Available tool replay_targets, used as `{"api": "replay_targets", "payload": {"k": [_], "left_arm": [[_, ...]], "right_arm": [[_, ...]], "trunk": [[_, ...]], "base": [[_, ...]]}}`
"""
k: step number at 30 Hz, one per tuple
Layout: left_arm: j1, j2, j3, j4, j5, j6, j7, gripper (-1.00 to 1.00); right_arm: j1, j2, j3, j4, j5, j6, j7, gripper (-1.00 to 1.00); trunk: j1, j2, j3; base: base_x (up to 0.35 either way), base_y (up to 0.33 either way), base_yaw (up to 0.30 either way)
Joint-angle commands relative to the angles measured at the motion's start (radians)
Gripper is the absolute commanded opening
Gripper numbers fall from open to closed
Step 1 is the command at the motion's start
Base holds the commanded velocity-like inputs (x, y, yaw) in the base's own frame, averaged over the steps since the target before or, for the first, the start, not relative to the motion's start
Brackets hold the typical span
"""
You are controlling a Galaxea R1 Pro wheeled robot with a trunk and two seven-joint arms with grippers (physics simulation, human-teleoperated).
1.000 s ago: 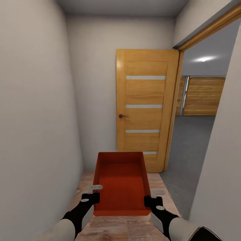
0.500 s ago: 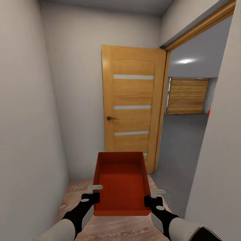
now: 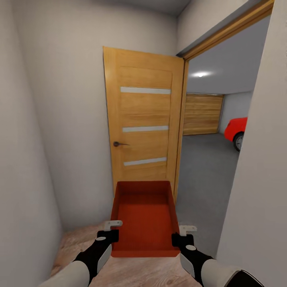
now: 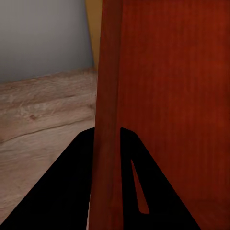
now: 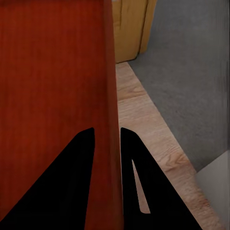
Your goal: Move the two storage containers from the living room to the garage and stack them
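While one orange-red storage container (image 3: 144,217) hangs level between the arms, the left gripper (image 3: 113,230) and right gripper (image 3: 182,234) each have their fingers clamped over a side wall. It is above the wood-plank hallway floor (image 3: 75,243), just short of the open wooden door (image 3: 143,123). Nothing is set down yet: the garage's concrete floor (image 3: 207,171), with the red car (image 3: 236,129), lies beyond, and stacking remains.

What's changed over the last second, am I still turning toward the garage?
Yes: the view has swung right, so the door sits further left and the red car has come into sight. The container stays clamped between the left gripper and right gripper.
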Motion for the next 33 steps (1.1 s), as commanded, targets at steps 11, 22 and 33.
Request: {"api": "replay_targets", "payload": {"k": [11, 22, 33], "left_arm": [[-0.001, 0.001, 0.029, -0.003, 0.054, 0.006, 0.004, -1.00], [-0.001, 0.001, 0.029, -0.003, 0.054, 0.006, 0.004, -1.00], [-0.001, 0.001, 0.029, -0.003, 0.054, 0.006, 0.004, -1.00]], "right_arm": [[-0.001, 0.000, -0.012, 0.002, -0.019, -0.009, 0.003, -1.00], [-0.001, 0.000, -0.012, 0.002, -0.019, -0.009, 0.003, -1.00], [-0.001, 0.000, -0.013, 0.002, -0.019, -0.009, 0.003, -1.00]], "trunk": [[0.001, -0.001, -0.001], [0.001, -0.001, -0.001], [0.001, -0.001, -0.001]], "base": [[0.280, 0.216, -0.284], [0.280, 0.216, -0.285], [0.280, 0.216, -0.285]]}}
